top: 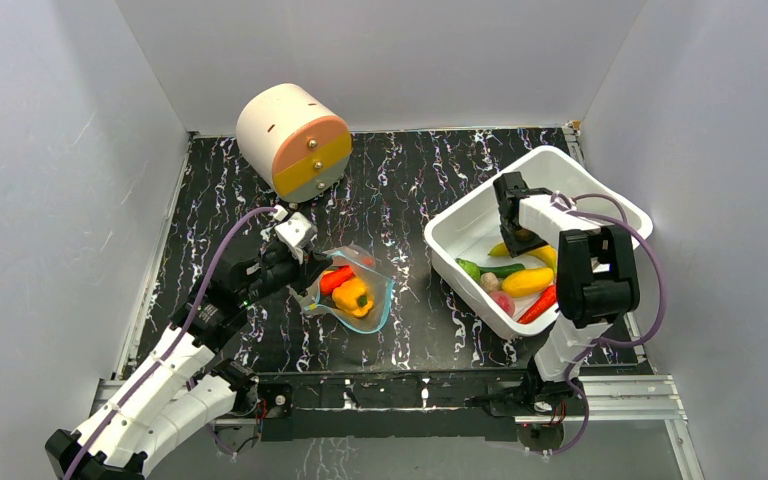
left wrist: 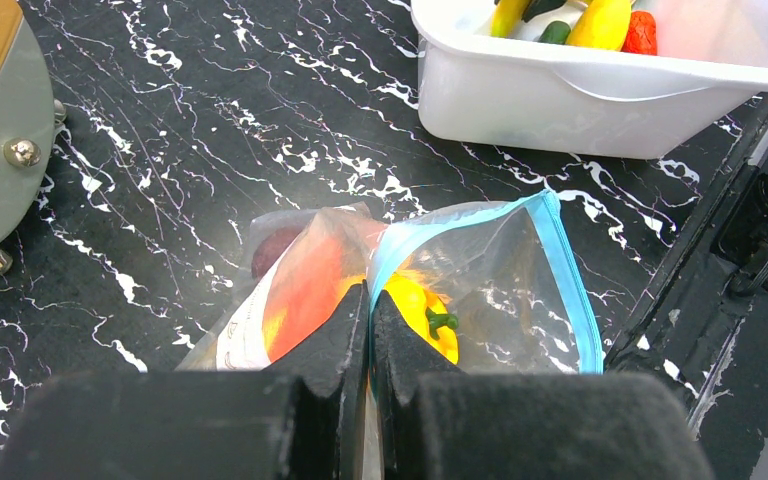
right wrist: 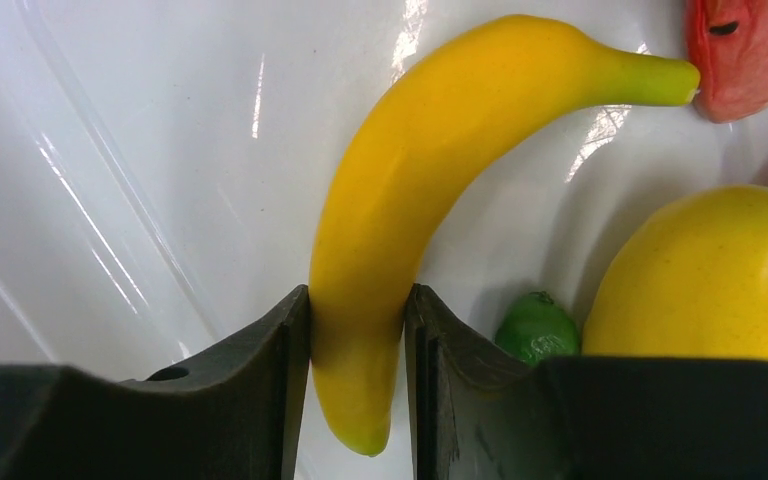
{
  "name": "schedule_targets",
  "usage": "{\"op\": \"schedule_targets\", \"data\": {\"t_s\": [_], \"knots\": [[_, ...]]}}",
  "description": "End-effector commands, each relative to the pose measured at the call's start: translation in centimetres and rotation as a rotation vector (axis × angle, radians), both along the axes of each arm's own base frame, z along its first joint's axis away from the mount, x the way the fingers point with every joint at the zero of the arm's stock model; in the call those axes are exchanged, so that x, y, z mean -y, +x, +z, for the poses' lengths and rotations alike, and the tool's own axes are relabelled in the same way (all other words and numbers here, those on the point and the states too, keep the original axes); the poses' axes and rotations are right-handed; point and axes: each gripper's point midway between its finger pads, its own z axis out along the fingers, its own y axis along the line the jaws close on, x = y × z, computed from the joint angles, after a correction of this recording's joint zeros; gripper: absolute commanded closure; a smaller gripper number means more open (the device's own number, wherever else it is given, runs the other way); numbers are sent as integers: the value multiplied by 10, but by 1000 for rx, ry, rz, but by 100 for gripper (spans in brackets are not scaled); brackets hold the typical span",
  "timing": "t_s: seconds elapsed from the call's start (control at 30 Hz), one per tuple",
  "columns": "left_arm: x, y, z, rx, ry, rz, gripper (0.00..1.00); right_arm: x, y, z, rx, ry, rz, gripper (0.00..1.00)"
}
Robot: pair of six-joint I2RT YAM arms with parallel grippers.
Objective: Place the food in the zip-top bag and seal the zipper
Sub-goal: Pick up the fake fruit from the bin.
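You're clamping the right gripper (right wrist: 357,305) on a banana (right wrist: 430,170) in the right-hand tub (top: 560,156); the left gripper (left wrist: 369,297) is pinching the zip-top bag (left wrist: 505,270), centre.

Bright, even light falls from above, and shadows on the marbled table (top: 400,200) are soft. Streaks of glare cross the floor of the white tub (right wrist: 140,160) in the right wrist view, where the banana (right wrist: 410,180) is sharp. The zip-top bag (left wrist: 500,270) glints faintly. The left gripper (left wrist: 370,300) looms blurred at the frame's bottom edge.
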Motion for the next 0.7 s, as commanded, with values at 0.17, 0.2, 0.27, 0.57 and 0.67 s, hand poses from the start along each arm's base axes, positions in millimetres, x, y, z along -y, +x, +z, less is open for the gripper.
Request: {"op": "schedule_targets", "data": {"t_s": [0.17,0.2,0.27,0.57,0.67], "knots": [[0,1,2,20,-2,-3,100,14,12,53,161,-72,31,76],[0,1,2,19,-3,-3,100,14,13,56,175,-75,48,76],[0,1,2,19,-2,-1,100,15,12,65,193,-85,68,77],[5,0,6,-7,-45,-3,100,17,3,128,348,-150,150,84],[9,-1,14,-30,-75,-7,100,10,3,149,418,-154,221,84]]}}
